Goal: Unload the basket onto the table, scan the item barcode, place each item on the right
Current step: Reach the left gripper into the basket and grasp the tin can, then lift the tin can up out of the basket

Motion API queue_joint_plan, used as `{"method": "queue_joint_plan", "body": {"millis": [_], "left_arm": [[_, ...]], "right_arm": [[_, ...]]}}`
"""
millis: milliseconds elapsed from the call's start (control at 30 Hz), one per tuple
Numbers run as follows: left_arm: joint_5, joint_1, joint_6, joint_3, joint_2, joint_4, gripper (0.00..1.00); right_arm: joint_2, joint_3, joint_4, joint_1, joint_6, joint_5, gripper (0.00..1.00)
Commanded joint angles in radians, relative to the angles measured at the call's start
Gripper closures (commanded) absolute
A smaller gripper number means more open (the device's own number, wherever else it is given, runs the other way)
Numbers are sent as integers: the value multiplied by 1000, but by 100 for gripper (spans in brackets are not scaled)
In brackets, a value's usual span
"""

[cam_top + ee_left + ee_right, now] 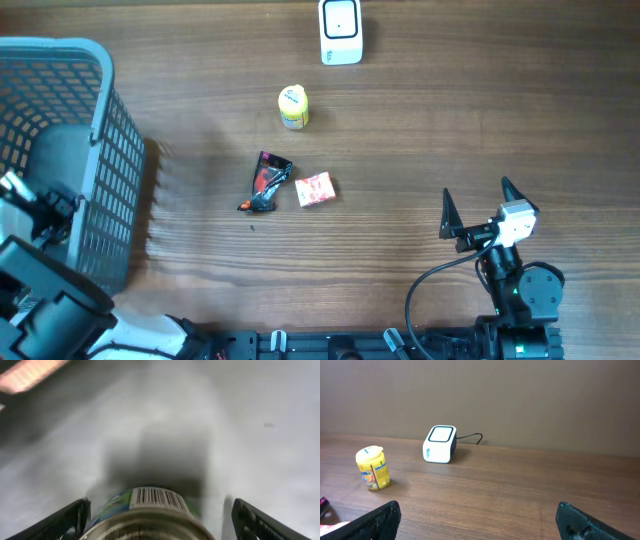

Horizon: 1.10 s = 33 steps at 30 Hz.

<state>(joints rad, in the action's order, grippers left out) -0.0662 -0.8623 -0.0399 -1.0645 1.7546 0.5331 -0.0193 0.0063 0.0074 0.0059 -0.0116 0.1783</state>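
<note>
While the right gripper [476, 192] hangs jaws spread, the left gripper [161, 510] straddles a barcoded can [152, 499], jaws apart

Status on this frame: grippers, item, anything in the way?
Left gripper open, straddling can, barcode toward wrist camera. Right gripper open, empty. Basket wall stands between can and scanner; bottle near that path.

Can [150, 510] cut off by bottom edge; its label blurred.
</note>
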Motion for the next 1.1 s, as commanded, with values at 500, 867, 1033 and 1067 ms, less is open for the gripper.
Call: {"method": "queue_joint_plan", "body": {"millis": [500,867,1033,1067], "left_arm": [[11,108,122,8,33,24,0],[56,108,135,8,90,36,26],[56,108,203,-11,81,58,30],[55,108,213,-29,75,72,32]], "right_arm": [[8,-1,5,4,13,-6,0],[8,-1,5,4,12,-6,0],[8,-1,5,4,12,-6,0],[8,-1,5,4,12,-6,0]]}}
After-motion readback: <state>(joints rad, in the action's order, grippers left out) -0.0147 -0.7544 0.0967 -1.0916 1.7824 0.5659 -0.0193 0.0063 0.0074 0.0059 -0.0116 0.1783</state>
